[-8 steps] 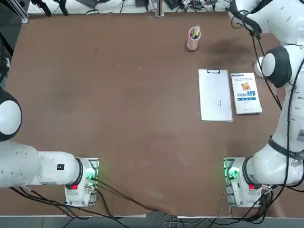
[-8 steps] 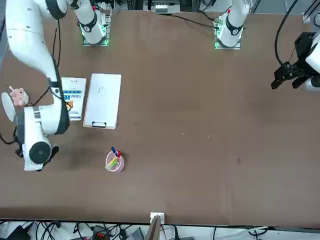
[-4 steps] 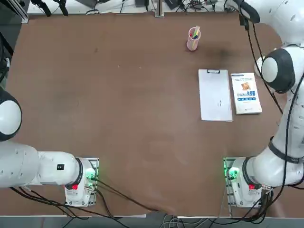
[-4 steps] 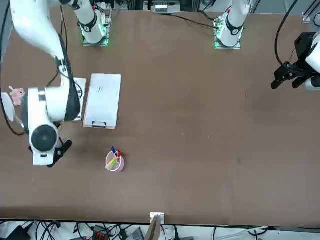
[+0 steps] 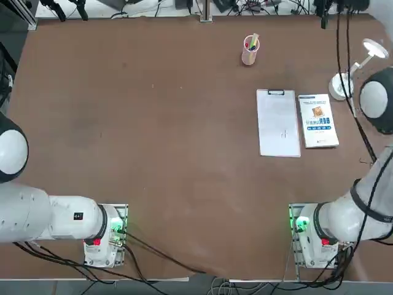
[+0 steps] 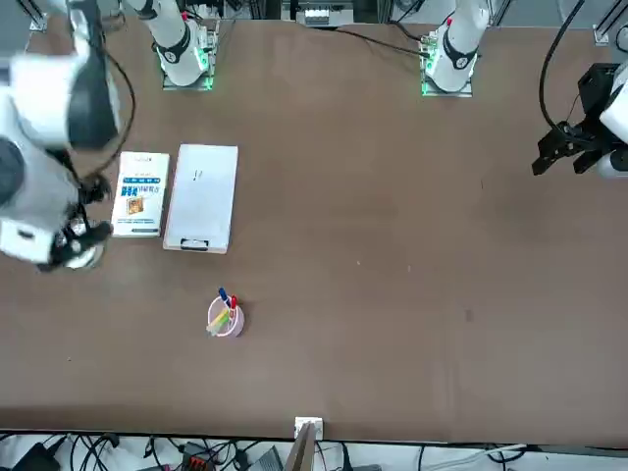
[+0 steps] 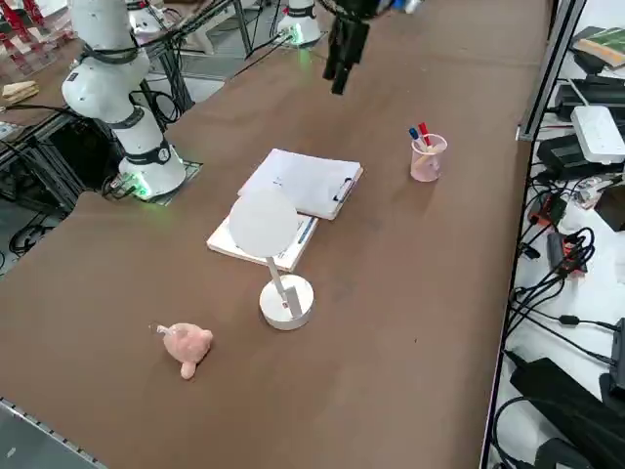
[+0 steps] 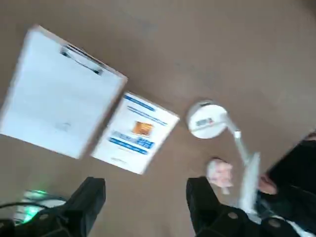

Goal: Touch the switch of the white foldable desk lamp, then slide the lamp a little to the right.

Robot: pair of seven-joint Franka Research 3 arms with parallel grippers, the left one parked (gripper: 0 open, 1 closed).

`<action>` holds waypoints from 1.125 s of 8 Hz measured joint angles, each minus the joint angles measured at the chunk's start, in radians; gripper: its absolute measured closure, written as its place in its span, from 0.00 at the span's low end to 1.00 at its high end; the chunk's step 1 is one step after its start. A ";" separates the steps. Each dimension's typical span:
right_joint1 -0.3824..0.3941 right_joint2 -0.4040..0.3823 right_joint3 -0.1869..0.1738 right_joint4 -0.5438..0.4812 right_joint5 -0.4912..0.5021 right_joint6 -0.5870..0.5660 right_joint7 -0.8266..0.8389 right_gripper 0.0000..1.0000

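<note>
Bench (image 5: 153,153): brown top, seen from overhead with the arm bases along the near edge.
Booklet (image 5: 318,120): white and blue cover, lying flat in the right half, just beside the clipboard.
Clipboard (image 5: 278,123): white sheet under a dark clip, flat, immediately left of the booklet.
Pink toy (image 7: 186,344): small soft figure lying out by the right edge, near the lamp's base but apart from it.
White foldable desk lamp (image 5: 342,85): over at the right edge, just beyond the booklet's far corner; disc base flat on the bench, thin arm leaning, flat head (image 7: 262,223) raised away from the booklet.
Right tool (image 8: 143,197): and there it is, up high above the bench, two dark fingers spread well apart with nothing between them; the wrist camera looks down past them onto lamp, booklet and clipboard.
Pen cup (image 5: 250,50): pink, upright, coloured pens inside, farther back, well apart from the lamp.
</note>
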 joint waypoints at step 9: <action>-0.224 -0.488 0.096 -0.504 0.303 0.182 0.334 0.00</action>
